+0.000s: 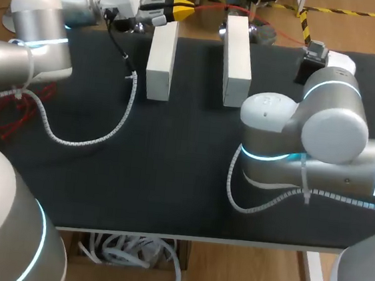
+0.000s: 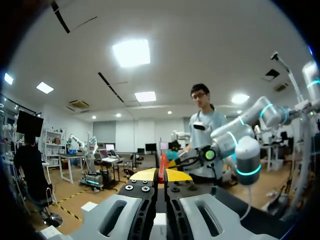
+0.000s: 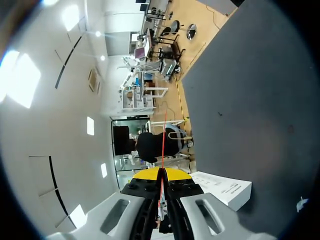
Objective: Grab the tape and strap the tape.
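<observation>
Starting nearest, the black counter (image 1: 171, 172) carries a pale ribbed cable (image 1: 80, 141) looping from the left arm. Farther back stand two upright white blocks: one (image 1: 161, 57) just in front of the left hand (image 1: 181, 7), the other (image 1: 238, 52) between the two hands. Faint print on the block face beside the right hand (image 3: 161, 174) is too small to read. At the far edge, both hands are pinched narrow on the red tape (image 3: 163, 145), which runs in a loose arc from one hand's yellow tips to the other's.
</observation>
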`<state>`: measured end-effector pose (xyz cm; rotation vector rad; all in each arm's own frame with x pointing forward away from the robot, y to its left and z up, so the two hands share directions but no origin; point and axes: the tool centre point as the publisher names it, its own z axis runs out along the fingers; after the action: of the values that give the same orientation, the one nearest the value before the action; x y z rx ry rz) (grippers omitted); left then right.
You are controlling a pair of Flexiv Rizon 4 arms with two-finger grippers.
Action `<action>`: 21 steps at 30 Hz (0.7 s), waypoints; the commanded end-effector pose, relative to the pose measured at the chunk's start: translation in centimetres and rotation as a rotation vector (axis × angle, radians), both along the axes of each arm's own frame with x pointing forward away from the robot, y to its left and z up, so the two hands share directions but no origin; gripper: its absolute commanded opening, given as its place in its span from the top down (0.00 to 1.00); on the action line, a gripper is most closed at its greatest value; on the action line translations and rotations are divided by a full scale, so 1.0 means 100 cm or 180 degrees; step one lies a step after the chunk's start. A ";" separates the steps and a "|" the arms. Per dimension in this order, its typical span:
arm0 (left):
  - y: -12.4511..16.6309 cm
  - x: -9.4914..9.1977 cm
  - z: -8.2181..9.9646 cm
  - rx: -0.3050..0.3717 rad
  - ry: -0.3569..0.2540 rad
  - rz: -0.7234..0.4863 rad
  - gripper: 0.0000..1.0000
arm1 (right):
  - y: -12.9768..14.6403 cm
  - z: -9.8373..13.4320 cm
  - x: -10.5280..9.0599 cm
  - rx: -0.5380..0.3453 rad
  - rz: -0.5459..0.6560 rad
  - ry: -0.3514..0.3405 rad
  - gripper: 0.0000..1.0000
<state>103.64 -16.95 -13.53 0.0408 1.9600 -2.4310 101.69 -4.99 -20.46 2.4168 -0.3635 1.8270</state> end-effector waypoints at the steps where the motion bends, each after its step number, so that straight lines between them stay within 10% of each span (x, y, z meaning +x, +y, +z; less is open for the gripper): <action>1: -0.014 -0.011 0.018 0.1209 0.0755 0.0238 1.00 | -0.001 0.004 0.000 0.0000 0.0006 0.0031 1.00; 6: -0.032 -0.018 0.016 0.2329 0.1363 0.0633 1.00 | -0.001 0.004 0.000 0.0000 0.0006 0.0031 1.00; 11: -0.052 -0.026 0.006 0.3246 0.1450 0.0838 1.00 | -0.001 0.004 0.000 0.0000 0.0006 0.0031 1.00; 21: -0.057 -0.040 0.015 0.4107 0.1273 0.1185 1.00 | -0.001 0.004 0.000 0.0000 0.0006 0.0031 1.00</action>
<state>100.45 -22.78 -13.01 -0.4241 2.5811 -1.8885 101.68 -4.99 -20.45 2.4175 -0.3633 1.8263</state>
